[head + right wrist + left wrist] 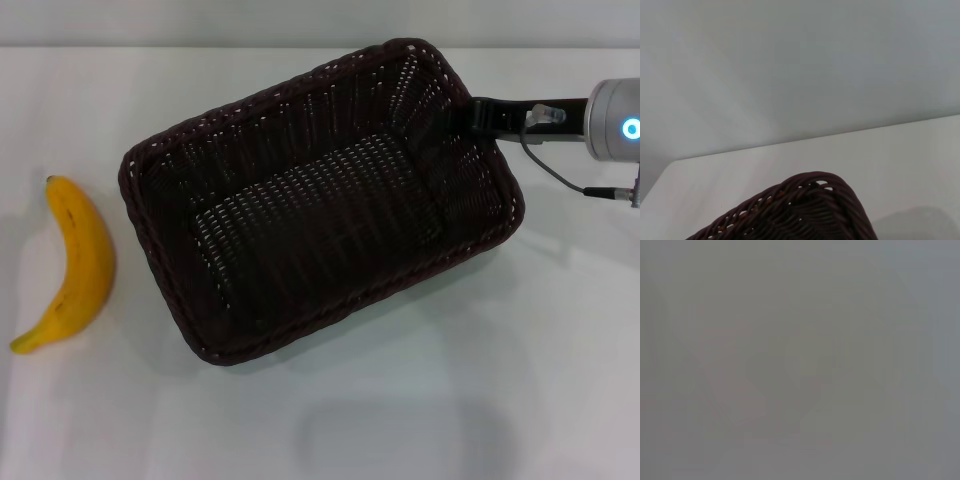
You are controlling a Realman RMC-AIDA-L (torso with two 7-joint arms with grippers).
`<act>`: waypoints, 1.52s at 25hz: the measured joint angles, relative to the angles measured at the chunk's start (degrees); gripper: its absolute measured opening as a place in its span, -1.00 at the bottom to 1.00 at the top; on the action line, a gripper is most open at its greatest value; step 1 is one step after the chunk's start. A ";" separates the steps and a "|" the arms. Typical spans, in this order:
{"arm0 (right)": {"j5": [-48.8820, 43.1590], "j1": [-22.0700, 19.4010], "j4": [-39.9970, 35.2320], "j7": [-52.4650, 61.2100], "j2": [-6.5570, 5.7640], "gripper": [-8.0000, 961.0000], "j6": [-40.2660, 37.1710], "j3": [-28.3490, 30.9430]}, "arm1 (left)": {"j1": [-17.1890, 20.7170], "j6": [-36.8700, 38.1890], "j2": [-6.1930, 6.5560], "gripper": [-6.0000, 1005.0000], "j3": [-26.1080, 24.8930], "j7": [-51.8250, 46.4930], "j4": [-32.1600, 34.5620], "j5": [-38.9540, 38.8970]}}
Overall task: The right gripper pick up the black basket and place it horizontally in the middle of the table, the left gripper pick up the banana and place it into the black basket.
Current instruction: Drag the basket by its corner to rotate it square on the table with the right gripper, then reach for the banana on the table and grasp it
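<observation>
Right gripper (468,116) is reaching in level from the right, fingers clamping the black basket (320,200) at its far right rim. Basket's sitting skewed mid-desk (420,400). Banana (72,262) is lying well left of it. Left gripper isn't showing.

The black basket (320,205) in the middle of the frame is woven wicker, dark brown-black with a slight sheen on its strands, open slots in the sides and floor, and a rough braided rim; my right wrist view shows that rim (805,210) close, ridged and faintly glossy. My right tool (470,118), at the upper right, looks like matt black plastic or metal, joined to a smooth silvery metal housing. The banana (75,265) at the left has smooth, waxy yellow skin. The desk (400,420) is plain white and matt.
</observation>
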 joint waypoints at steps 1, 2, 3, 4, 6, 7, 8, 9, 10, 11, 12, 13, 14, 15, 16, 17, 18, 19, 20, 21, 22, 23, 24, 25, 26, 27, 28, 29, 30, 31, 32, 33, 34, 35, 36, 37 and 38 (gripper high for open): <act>0.00 0.00 -0.02 -0.01 -0.02 -0.63 0.00 -0.03 | 0.00 0.00 0.00 0.75 0.00 0.00 0.00 0.00; 0.00 -0.01 -0.03 -0.04 -0.04 -0.63 0.00 -0.03 | 0.00 -0.01 -0.02 0.75 0.00 0.00 0.00 0.01; 0.00 -0.01 -0.05 -0.06 -0.06 -0.63 0.01 -0.05 | 0.00 -0.01 -0.03 0.75 0.00 0.00 0.00 0.01; -0.02 -0.01 -0.10 -0.07 -0.06 -0.63 0.02 -0.07 | 0.00 -0.02 -0.03 0.75 0.00 0.00 0.00 0.01; -0.15 -0.05 -0.29 -0.08 -0.06 -0.63 0.10 -0.12 | 0.00 -0.02 -0.01 0.75 0.00 -0.01 0.00 0.01; -0.20 -0.07 -0.37 -0.08 -0.08 -0.62 0.16 -0.18 | 0.00 -0.02 0.01 0.75 0.00 -0.02 -0.01 0.01; -0.26 -0.08 -0.48 -0.10 -0.16 -0.62 0.18 -0.33 | 0.00 -0.04 0.03 0.75 0.00 -0.04 0.00 0.01; -0.32 -0.06 -0.59 -0.14 -0.27 -0.62 0.20 -0.51 | 0.00 -0.05 0.04 0.75 0.00 -0.04 0.00 0.01; -0.31 -0.01 -0.67 -0.22 -0.34 -0.62 0.20 -0.62 | 0.00 -0.10 0.05 0.75 0.00 -0.04 0.00 0.01; -0.32 0.08 -0.73 -0.37 -0.41 -0.62 0.20 -0.72 | 0.00 -0.14 0.05 0.75 0.00 -0.05 0.00 0.01; -0.31 0.15 -0.79 -0.51 -0.44 -0.62 0.20 -0.72 | 0.00 -0.17 0.06 0.75 0.00 -0.06 -0.01 0.01; -0.26 0.15 -0.94 -0.72 -0.44 -0.62 0.23 -0.74 | -0.02 -0.21 0.06 0.75 0.00 -0.06 -0.03 0.01; -0.20 0.07 -1.19 -0.97 -0.44 -0.62 0.40 -0.75 | -0.06 -0.25 0.07 0.75 0.00 -0.06 -0.05 0.01; -0.19 -0.06 -1.47 -1.14 -0.44 -0.62 0.57 -0.76 | -0.11 -0.28 0.07 0.75 0.00 -0.07 -0.07 0.01; -0.20 -0.32 -1.87 -1.36 -0.43 -0.62 0.80 -0.81 | -0.18 -0.38 0.07 0.75 0.00 -0.08 -0.09 0.01; -0.26 -0.50 -2.11 -1.46 -0.43 -0.58 0.95 -0.85 | -0.25 -0.50 0.07 0.75 0.00 -0.08 -0.12 0.01; -0.35 -0.92 -2.32 -1.46 -0.43 -0.53 1.35 -0.89 | -0.33 -0.65 0.07 0.75 -0.06 -0.09 -0.14 0.01; -0.35 -0.92 -2.32 -1.46 -0.43 -0.48 1.35 -0.89 | -0.42 -0.86 0.07 0.75 -0.15 -0.09 -0.17 0.01; -0.29 -1.22 -2.44 -1.46 -0.42 -0.43 1.56 -0.90 | -0.48 -0.98 0.07 0.75 -0.25 -0.09 -0.19 0.01; -0.25 -1.61 -2.70 -1.46 -0.42 -0.38 1.92 -0.95 | -0.51 -1.04 0.08 0.75 -0.29 -0.09 -0.19 0.01; -0.25 -1.61 -2.70 -1.46 -0.42 -0.34 1.92 -0.95 | -0.53 -1.13 0.10 0.75 -0.31 -0.09 -0.19 0.01; -0.23 -2.05 -3.04 -1.44 -0.41 -0.30 2.34 -1.01 | -0.57 -1.33 0.14 0.75 -0.33 -0.10 -0.19 0.01; -0.37 -2.98 -3.73 -1.43 -0.41 -0.26 3.25 -1.20 | -0.61 -1.49 0.18 0.75 -0.34 -0.12 -0.18 0.01; -0.38 -3.09 -3.78 -1.44 -0.41 -0.22 3.41 -1.26 | -0.65 -1.67 0.22 0.75 -0.34 -0.25 -0.18 0.02; -0.40 -3.33 -3.90 -1.47 -0.42 -0.18 3.68 -1.37 | -0.70 -1.79 0.26 0.75 -0.37 -0.53 -0.18 0.17; -0.46 -3.44 -3.91 -1.64 -0.46 -0.14 3.89 -1.60 | -0.73 -1.87 0.29 0.75 -0.44 -0.88 -0.18 0.42; -0.48 -3.50 -3.94 -1.89 -0.50 -0.14 4.08 -1.83 | -0.76 -2.00 0.32 0.75 -0.63 -1.33 -0.18 0.75; -0.49 -3.54 -4.02 -2.16 -0.52 -0.14 4.22 -2.09 | -0.80 -2.28 0.32 0.75 -1.02 -1.93 -0.18 1.47; -0.51 -3.57 -4.16 -2.73 -0.53 -0.14 4.54 -2.45 | -0.82 -2.60 0.33 0.75 -1.54 -2.56 -0.18 2.29; -0.51 -3.57 -4.29 -3.33 -0.53 -0.14 4.85 -2.76 | -0.85 -2.95 0.31 0.75 -2.09 -3.19 -0.20 3.23; -0.52 -3.53 -4.32 -4.17 -0.54 -0.15 5.11 -2.96 | -0.86 -3.15 0.23 0.75 -2.58 -3.66 -0.23 3.93; -0.53 -3.48 -4.33 -4.93 -0.54 -0.13 5.30 -3.11 | -0.86 -3.30 0.13 0.75 -3.02 -4.11 -0.27 4.71; -0.53 -3.41 -4.27 -5.79 -0.55 -0.12 5.43 -3.12 | -0.87 -3.36 0.01 0.75 -3.34 -4.34 -0.32 5.20; -0.50 -3.40 -4.19 -6.84 -0.55 -0.11 5.73 -3.14 | -0.87 -3.48 -0.09 0.75 -3.60 -4.47 -0.35 5.58; -0.42 -3.42 -4.18 -7.84 -0.56 -0.10 6.16 -3.15 | -0.88 -3.56 -0.14 0.75 -3.70 -4.48 -0.36 5.78; -0.33 -3.57 -4.29 -9.25 -0.56 -0.09 6.96 -3.23 | -0.88 -3.64 -0.15 0.75 -3.71 -4.48 -0.36 5.85; -0.27 -3.72 -4.41 -10.48 -0.55 -0.08 7.72 -3.35 | -0.88 -3.72 -0.15 0.75 -3.73 -4.49 -0.38 5.88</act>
